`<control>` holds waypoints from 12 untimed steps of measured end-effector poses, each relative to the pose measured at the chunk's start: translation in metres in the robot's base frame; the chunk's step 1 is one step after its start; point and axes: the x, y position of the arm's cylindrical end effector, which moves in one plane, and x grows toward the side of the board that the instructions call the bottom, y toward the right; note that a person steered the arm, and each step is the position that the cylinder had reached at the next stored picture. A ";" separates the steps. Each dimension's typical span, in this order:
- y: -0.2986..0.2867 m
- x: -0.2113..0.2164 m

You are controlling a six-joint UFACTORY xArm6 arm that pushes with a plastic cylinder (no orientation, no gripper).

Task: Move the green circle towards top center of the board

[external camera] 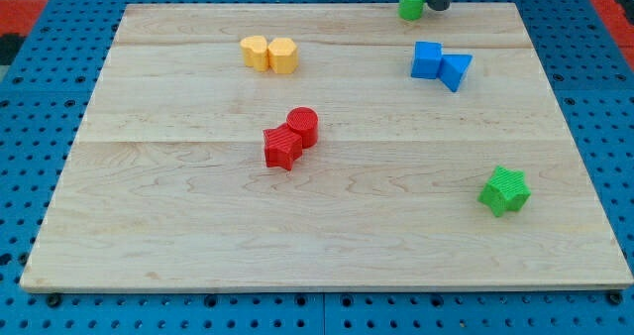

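Note:
The green circle stands at the board's top edge, right of centre. My tip is a dark rod end right beside it on the view's right, touching or nearly touching it. The rod comes in from the view's top.
Two yellow blocks sit side by side at upper left of centre. A blue cube and blue triangle sit below the tip. A red cylinder and red star touch mid-board. A green star lies at right. The wooden board lies on blue pegboard.

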 end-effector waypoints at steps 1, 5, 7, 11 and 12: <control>-0.013 0.000; -0.240 0.031; -0.247 0.001; -0.110 0.030; -0.054 0.033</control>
